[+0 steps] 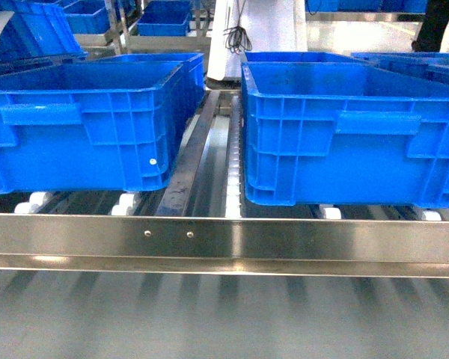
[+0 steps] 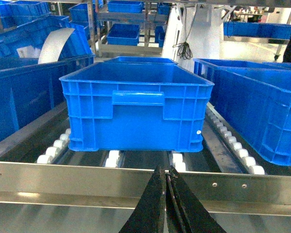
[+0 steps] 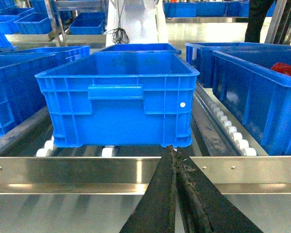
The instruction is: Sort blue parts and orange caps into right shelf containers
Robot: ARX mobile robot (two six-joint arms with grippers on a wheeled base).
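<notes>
Two right shelf containers, large blue crates, stand on the shelf's rollers: one at the left (image 1: 82,123) and one at the right (image 1: 352,131). The steel front rail of the shelf (image 1: 224,239) crosses below them. My left gripper (image 2: 166,171) is shut with nothing in it; it hovers in front of the rail, facing the left crate (image 2: 136,104). My right gripper (image 3: 173,150) is also shut and empty, its tips over the rail before the right crate (image 3: 119,97). Neither gripper shows in the head view. No blue parts or orange caps are in view.
More blue crates stand on either side (image 2: 262,107) (image 3: 9,92) and on racks behind (image 1: 165,19). One crate at the far right holds something red (image 3: 287,68). White rollers (image 2: 235,145) run between the lanes. A white machine column (image 1: 258,30) stands behind.
</notes>
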